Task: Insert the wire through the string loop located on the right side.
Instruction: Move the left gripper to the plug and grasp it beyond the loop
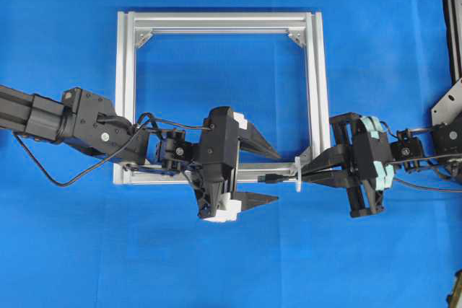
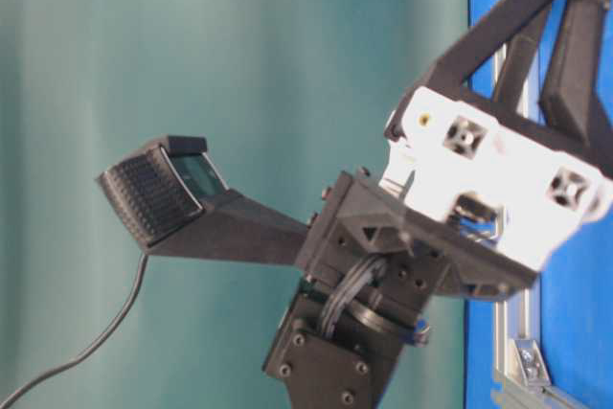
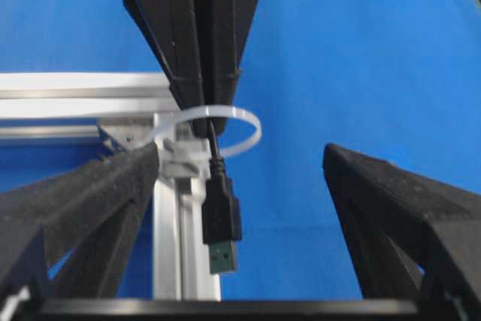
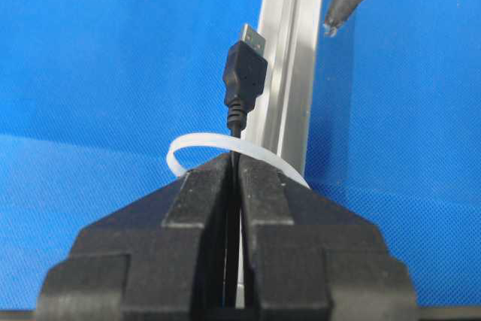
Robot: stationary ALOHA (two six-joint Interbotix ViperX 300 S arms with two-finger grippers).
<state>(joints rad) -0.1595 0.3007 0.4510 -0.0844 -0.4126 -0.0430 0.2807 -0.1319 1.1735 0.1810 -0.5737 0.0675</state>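
Two grippers meet at the lower right corner of the silver frame point(image 1: 312, 91), which lies on the blue counter point(image 1: 216, 265). At this corner the right gripper point(image 4: 234, 178) has its fingers clenched on the wire point(image 4: 242, 84), just behind the string loop point(image 4: 197, 145). The plug of the wire has passed through the loop and points away from the right gripper. The left gripper point(image 1: 268, 176) stands released, with its fingers wide apart on both sides of the plug, not touching it.
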